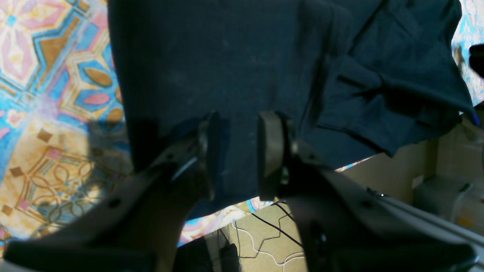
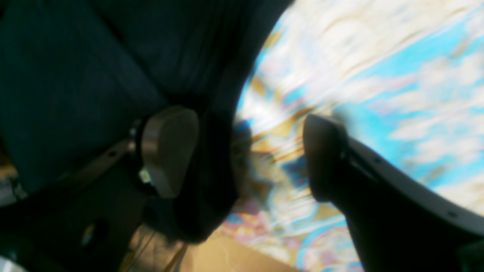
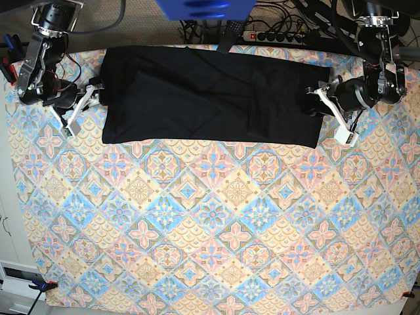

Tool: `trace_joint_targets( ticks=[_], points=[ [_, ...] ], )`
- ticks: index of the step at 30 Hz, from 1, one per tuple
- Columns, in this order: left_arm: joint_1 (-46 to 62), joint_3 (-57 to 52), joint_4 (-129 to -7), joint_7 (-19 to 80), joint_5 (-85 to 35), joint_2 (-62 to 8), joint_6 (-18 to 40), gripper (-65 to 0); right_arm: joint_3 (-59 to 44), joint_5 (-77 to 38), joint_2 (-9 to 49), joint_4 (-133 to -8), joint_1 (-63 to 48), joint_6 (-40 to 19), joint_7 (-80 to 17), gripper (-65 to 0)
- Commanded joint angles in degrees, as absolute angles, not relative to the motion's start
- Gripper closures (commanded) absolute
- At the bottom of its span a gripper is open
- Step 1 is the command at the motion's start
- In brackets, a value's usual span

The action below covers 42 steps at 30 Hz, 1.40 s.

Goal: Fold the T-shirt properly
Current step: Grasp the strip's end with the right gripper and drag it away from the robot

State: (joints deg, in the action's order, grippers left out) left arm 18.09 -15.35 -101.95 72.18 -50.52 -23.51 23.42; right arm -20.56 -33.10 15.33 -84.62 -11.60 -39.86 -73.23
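I see the black T-shirt, soft, limp and light, lying folded lengthwise on the patterned surface; left end effector straddles its end hem unclenched, right end effector released, so I'd pinch the corners.

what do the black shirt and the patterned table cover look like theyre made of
T-shirt: soft matte knit, probably cotton; it creases limply and shows faint lint.
Table cover: printed tile-pattern sheet, lying flat; woven cloth or coated plastic, which I can't tell.
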Motion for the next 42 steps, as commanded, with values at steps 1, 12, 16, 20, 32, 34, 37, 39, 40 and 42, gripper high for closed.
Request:
trace_joint_targets(
  ticks=[1,12,16,20,32,34,37,39,40,42],
  points=[
    [17.7,-15.7,-103.0,71.4,-51.4,-24.2,23.7,-15.4,-20.6,-33.4,16.2,-84.8,-11.4,-40.0,-72.9,-46.3],
    [17.8,-15.7,-103.0,71.4,-51.4,-24.2,23.7,-15.4,-20.2,-38.4,14.2,-79.3,-9.8,-40.0,-71.5,-46.1],
    [17.8,-15.7,-103.0,71.4,-51.4,-24.2,23.7,-15.4,-20.2,-41.1,14.2,-78.8,-9.8,-40.0,-71.5,-46.1],
    [17.8,-15.7,-103.0,71.4,-51.4,-24.2,23.7,-15.4,-20.2,-42.8,13.4,-76.0,-9.8,-40.0,-71.4,-46.1],
    [17.8,-15.7,-102.9,71.4,-51.4,-24.2,23.7,-15.4,-16.2,-42.8,9.8,-75.3,-9.8,-40.0,-70.7,-46.0],
    [17.8,-15.8,-102.9,71.4,-51.4,-24.2,23.7,-15.4,-15.0,-42.8,9.1,-75.4,-9.8,-40.0,-70.7,-46.0],
    [17.8,-15.9,-102.9,71.4,-51.4,-24.2,23.7,-15.4,-14.0,-42.8,8.9,-75.4,-10.1,-40.0,-70.7,-45.8],
    [17.8,-15.9,-102.9,71.4,-51.4,-24.2,23.7,-15.4,-13.3,-42.8,8.9,-75.4,-10.2,-40.0,-70.7,-43.2],
    [17.8,-15.9,-102.9,71.4,-51.4,-24.2,23.7,-15.4,-13.2,-42.8,8.9,-75.4,-10.2,-40.0,-70.7,-40.9],
    [17.8,-15.9,-102.9,71.4,-51.5,-24.2,23.7,-15.4,-13.2,-42.8,8.9,-75.4,-10.2,-40.0,-70.7,-32.9]
  ],
)
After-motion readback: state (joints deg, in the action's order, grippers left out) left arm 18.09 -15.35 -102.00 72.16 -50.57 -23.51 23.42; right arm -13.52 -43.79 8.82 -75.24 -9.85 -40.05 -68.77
